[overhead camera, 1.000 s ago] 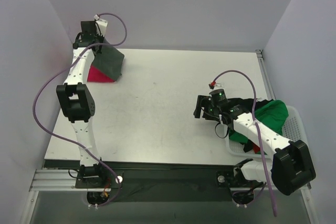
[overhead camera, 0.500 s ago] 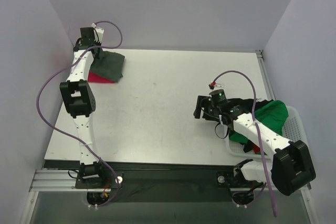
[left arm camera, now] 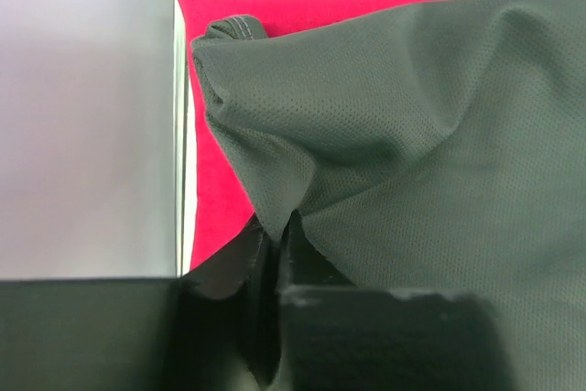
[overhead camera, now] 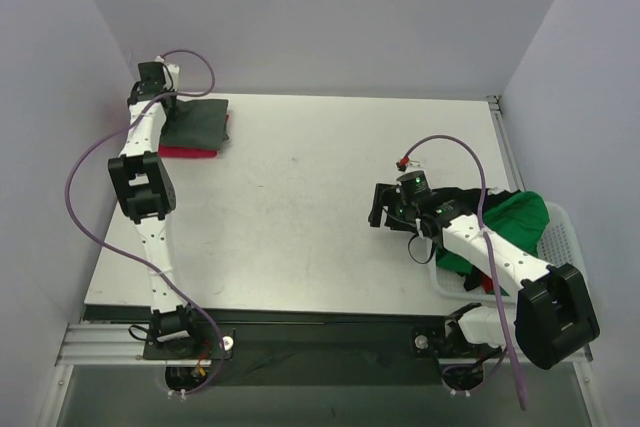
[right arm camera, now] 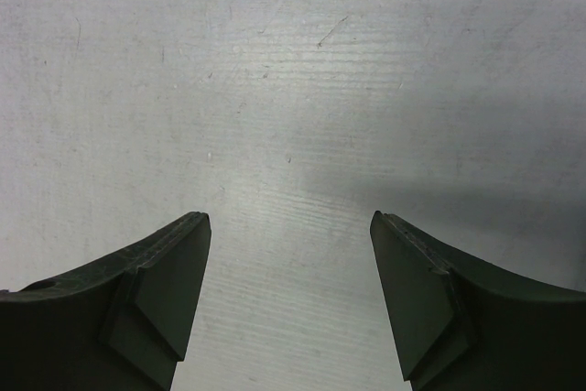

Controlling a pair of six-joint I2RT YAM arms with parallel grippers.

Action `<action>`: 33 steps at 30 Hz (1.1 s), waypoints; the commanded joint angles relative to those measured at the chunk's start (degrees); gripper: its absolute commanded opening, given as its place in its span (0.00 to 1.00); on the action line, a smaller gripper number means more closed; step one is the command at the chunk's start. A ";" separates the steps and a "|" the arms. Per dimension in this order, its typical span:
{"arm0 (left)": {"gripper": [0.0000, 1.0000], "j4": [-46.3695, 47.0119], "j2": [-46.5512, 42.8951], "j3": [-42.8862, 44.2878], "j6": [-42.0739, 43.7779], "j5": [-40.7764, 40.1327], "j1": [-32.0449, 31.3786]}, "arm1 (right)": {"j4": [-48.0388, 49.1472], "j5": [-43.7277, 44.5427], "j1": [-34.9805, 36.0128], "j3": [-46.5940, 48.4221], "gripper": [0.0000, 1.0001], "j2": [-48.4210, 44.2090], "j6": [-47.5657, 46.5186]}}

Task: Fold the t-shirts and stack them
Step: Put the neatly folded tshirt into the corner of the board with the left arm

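The left tool (overhead camera: pixel 157 98) is hard to read from the top view, since its wrist housing covers the fingers at the far 10 o'clock corner of the counter (overhead camera: pixel 300 197). The left wrist view settles it: the left tool (left arm camera: pixel 275 254) is pinched narrow on a corner fold of the dark grey-green t-shirt (left arm camera: pixel 412 135), and cloth bunches up out of the jaws. The finger bodies are cut off by the bottom of that frame.

The black t-shirt (overhead camera: pixel 503 194) shows only as a dark strip (most of it sits under the right arm and its purple cable). How it lies cannot be told.

The dark grey-green t-shirt (overhead camera: pixel 200 119) lies as a flat, roughly square fold on top of the magenta-red t-shirt (overhead camera: pixel 188 152), which peeks out along the stack's 6 o'clock edge. In the left wrist view the magenta-red t-shirt (left arm camera: pixel 212 208) shows as a smooth band beyond the grey cloth's top and left edges. The grey fabric has a fine pitted weave and a stitched hem at its puckered corner.

The bright green t-shirt (overhead camera: pixel 515 215) is heaped loosely in the white plastic basket (overhead camera: pixel 560 237) at the counter's 4 o'clock side, crumpled and unfolded.

The right tool (overhead camera: pixel 380 205) sits at 9 o'clock of the basket. Seen from its own wrist, the right tool (right arm camera: pixel 287 222) is spread wide over bare scratched counter (right arm camera: pixel 293 89), holding nothing.
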 commanded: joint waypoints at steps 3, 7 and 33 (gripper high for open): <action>0.49 -2.61 2.28 7.09 -4.31 -6.09 0.87 | -0.65 0.65 0.37 0.84 0.73 -0.23 -0.57; 0.97 -1.48 -0.70 4.73 -8.09 -10.41 0.87 | -0.83 0.92 0.72 0.58 0.75 -1.37 -0.66; 0.97 33.60 -64.40 -76.10 -28.04 -22.53 -38.22 | -4.08 10.76 5.47 -1.54 0.77 -14.37 -0.13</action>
